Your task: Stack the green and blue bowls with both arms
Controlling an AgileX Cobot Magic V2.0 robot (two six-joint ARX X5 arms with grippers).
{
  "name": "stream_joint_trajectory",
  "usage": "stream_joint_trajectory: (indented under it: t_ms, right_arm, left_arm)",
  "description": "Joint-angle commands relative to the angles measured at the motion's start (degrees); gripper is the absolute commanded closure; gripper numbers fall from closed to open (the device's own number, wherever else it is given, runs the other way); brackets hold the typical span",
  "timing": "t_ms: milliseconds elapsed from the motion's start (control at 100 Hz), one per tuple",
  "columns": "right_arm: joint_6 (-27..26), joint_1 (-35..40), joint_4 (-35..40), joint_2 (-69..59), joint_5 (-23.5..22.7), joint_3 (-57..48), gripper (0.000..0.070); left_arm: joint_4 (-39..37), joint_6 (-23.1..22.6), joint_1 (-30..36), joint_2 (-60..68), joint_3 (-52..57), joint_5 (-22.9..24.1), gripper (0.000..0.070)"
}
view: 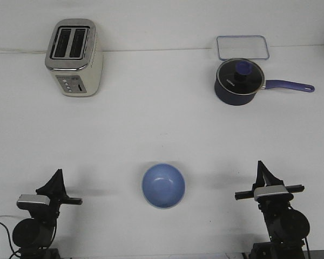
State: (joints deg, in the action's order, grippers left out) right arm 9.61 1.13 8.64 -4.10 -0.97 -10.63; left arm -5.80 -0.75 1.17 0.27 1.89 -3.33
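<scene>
blue bowl (163, 185): upright on table, near front edge, about midway btwn the two arms; open side up, nothing in it; light periwinkle, paler rim.
green bowl: not seen in front view.
left gripper (56, 181): low at front-left, well apart from bowl; dark fingers come to a point facing away from cam; holds nothing; can't tell if fingers are spread or pressed together from this angle.
right gripper (262, 174): low at front-right, well apart from bowl; same pose, fingers tapering to a point; holds nothing; spread or together, can't tell.
toaster (74, 58): far left of table, cream/silver, 2 slots on top, btns on front face.
saucepan (238, 82): far right, dark navy, glass lid w/ dark blue knob on it, purple handle sticking out to the right.
tray (243, 47): clear rectangular, just behind saucepan, touching or nearly so.
table (151, 124): white, plain.
</scene>
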Motion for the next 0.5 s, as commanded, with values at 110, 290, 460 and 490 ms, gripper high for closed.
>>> stream_joint_trajectory:
  t_ms: [110,290,460,490]
  right_arm:
    - [2.62,-3.69,-4.07,4.0,-0.55,8.96,0.07]
    - [4.55,-3.85,-2.67,4.04,-0.5,9.9,0.07]
    - [4.79,-3.72,-5.53,4.04,-0.57,9.9,0.07]
    - [4.79,-3.72,-6.05,4.04,-0.55,9.9,0.07]
  left_arm:
    - [-0.68,-0.72,0.07,0.0,-1.09,-0.02,0.0685]
    - [-0.57,-0.72,0.07,0.0,-1.09,-0.02,0.0685]
    - [-0.31,-0.72,0.07,-0.04,-1.09,-0.02,0.0685]
    - [-0.28,-0.72,0.07,-0.04,-1.09,-0.02,0.0685]
